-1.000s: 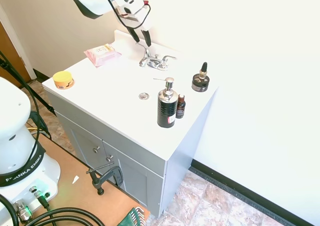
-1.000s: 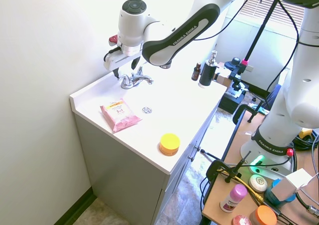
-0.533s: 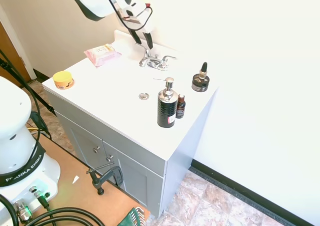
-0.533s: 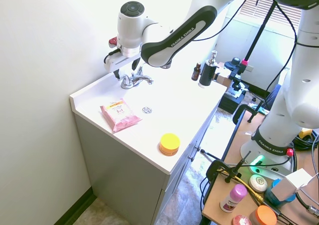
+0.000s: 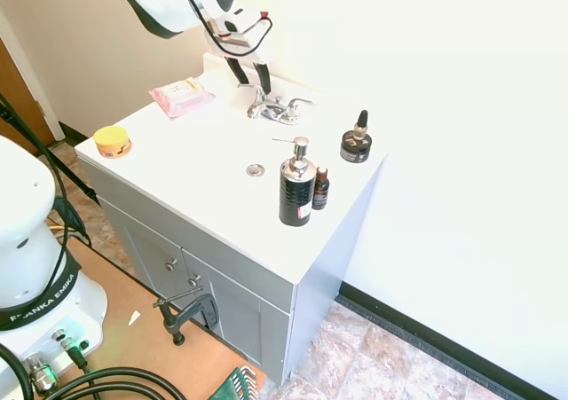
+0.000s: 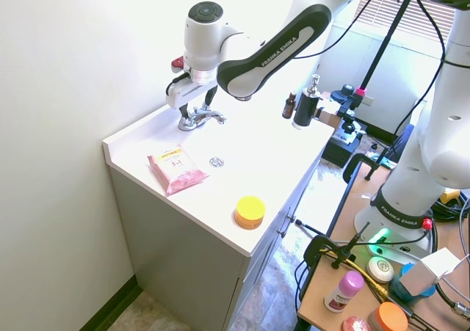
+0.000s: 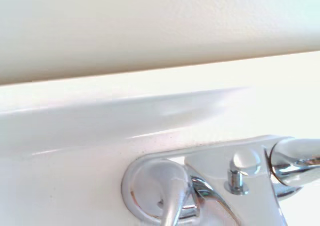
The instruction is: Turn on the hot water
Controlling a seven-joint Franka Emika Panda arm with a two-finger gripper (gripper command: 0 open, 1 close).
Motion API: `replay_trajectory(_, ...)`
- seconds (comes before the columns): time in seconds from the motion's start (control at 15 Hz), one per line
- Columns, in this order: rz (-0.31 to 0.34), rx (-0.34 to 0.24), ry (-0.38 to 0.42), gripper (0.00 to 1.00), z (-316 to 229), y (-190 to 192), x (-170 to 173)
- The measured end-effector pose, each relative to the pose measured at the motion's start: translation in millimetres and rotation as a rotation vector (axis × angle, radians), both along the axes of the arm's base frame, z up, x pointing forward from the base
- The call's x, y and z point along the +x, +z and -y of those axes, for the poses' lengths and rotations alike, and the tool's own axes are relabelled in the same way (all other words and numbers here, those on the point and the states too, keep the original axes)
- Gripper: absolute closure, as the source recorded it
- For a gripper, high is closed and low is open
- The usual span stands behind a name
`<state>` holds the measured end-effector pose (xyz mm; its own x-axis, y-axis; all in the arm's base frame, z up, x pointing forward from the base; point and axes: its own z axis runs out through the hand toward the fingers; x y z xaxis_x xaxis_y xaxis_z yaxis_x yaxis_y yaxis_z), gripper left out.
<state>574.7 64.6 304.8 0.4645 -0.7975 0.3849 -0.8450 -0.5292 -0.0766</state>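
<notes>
The low chrome faucet [image 5: 277,109] stands at the back of the white vanity top [image 5: 204,152]. The hot water lever [image 5: 256,108] is its left-hand handle, also seen in the second exterior view [image 6: 189,122] and close up in the wrist view [image 7: 170,203], with the spout base [image 7: 295,161] beside it. My gripper [image 5: 253,84] hangs just above this lever, pointing down, open, with one dark finger on each side of it. In the second exterior view the gripper [image 6: 195,106] sits right over the faucet's left end. I cannot tell whether a finger touches the lever.
A pink wipes pack [image 5: 181,96] lies left of the faucet and a yellow tub [image 5: 113,140] sits near the front corner. A black pump soap bottle [image 5: 295,187], a small brown bottle [image 5: 320,190] and a dark jar [image 5: 356,141] stand at the right. The wall is close behind the faucet.
The gripper has come down and a little toward the faucet, from above the backsplash to just over the left lever. Its fingers stay apart. Nothing on the counter has moved.
</notes>
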Motion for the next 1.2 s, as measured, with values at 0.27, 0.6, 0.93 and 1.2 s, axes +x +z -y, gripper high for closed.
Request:
replay_trajectory(0.27, -0.008, 0.001, -0.01, 0.0, 9.0, 0.9, -7.2)
replay_trajectory(0.6, -0.016, 0.017, -0.014, 0.0, 22.4, 1.3, -12.4)
replay_trajectory(0.93, -0.069, 0.144, 0.046, 0.0, 28.5, 36.2, -36.1)
replay_trajectory(1.2, -0.118, 0.196, 0.043, 0.0, 53.3, 52.0, -71.0)
